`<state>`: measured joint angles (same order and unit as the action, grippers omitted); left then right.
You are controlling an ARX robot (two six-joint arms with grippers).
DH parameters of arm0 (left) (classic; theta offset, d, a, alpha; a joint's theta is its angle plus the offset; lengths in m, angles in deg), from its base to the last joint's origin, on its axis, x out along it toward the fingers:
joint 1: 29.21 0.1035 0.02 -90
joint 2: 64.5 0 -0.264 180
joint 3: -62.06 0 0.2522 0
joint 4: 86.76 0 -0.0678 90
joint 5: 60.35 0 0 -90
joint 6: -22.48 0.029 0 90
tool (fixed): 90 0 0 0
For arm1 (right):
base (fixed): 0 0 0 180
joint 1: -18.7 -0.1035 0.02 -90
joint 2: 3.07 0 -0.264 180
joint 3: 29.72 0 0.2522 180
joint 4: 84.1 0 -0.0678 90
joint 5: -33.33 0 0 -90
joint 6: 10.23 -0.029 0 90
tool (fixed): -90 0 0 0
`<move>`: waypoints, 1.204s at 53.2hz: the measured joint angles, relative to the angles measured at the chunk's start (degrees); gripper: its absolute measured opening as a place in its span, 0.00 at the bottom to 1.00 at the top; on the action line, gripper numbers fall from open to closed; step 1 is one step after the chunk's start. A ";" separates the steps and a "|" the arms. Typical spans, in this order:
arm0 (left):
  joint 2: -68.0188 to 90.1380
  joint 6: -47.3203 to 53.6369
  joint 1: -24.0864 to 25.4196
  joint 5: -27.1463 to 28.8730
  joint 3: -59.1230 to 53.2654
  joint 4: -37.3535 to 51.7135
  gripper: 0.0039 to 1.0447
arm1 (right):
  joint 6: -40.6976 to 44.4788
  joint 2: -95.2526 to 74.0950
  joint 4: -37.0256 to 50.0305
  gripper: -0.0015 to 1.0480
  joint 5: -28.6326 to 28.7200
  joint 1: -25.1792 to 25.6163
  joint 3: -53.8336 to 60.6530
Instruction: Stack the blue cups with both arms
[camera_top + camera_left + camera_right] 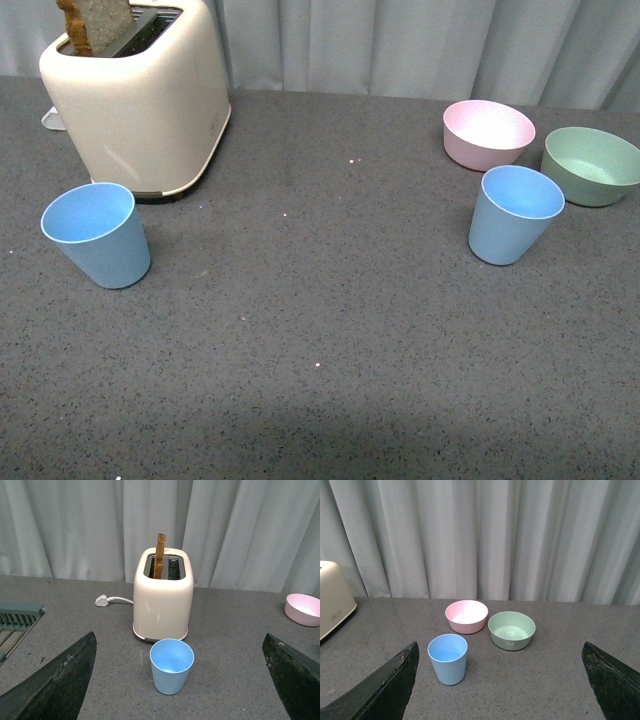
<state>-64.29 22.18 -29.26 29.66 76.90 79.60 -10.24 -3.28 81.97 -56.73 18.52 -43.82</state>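
Two light blue cups stand upright on the grey table. The left cup point(98, 235) sits just in front of the toaster; the right cup point(513, 213) stands in front of the pink and green bowls. Neither arm shows in the front view. In the left wrist view the left cup point(171, 665) stands ahead of my open left gripper point(182, 680), apart from its black fingers point(60, 685). In the right wrist view the right cup point(448, 658) lies ahead and off to one side of my open right gripper point(502, 680). Both grippers hold nothing.
A cream toaster point(135, 95) with a slice of toast stands at the back left, its plug point(102, 600) lying beside it. A pink bowl point(487, 133) and a green bowl point(592, 164) sit at the back right. A grey curtain hangs behind the table.
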 joint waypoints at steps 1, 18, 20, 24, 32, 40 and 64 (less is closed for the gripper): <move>0.00 0.00 0.00 0.00 0.00 0.00 0.94 | 0.00 0.00 0.00 0.91 0.00 0.00 0.00; 0.00 -0.02 0.00 0.00 0.00 0.00 0.94 | 0.00 0.00 0.00 0.91 0.00 0.00 0.00; 0.00 -0.02 0.00 0.00 0.00 0.00 0.94 | 0.00 0.00 0.00 0.91 0.00 0.00 0.00; 0.00 0.00 0.00 0.00 0.00 0.00 0.94 | 0.00 0.00 0.00 0.91 0.00 0.00 0.00; 0.00 0.00 0.00 0.00 0.00 0.00 0.94 | 0.00 0.00 0.00 0.91 0.00 0.00 0.00; 0.00 -0.02 0.00 0.00 0.00 0.00 0.94 | 0.00 0.00 0.00 0.91 0.00 0.00 0.00; 50.71 -16.48 -3.93 8.46 15.85 9.64 0.94 | 0.00 0.00 0.00 0.91 0.07 0.00 0.02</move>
<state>-13.58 5.70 -33.20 38.11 92.75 89.24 -10.24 -3.28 81.97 -56.66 18.52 -43.80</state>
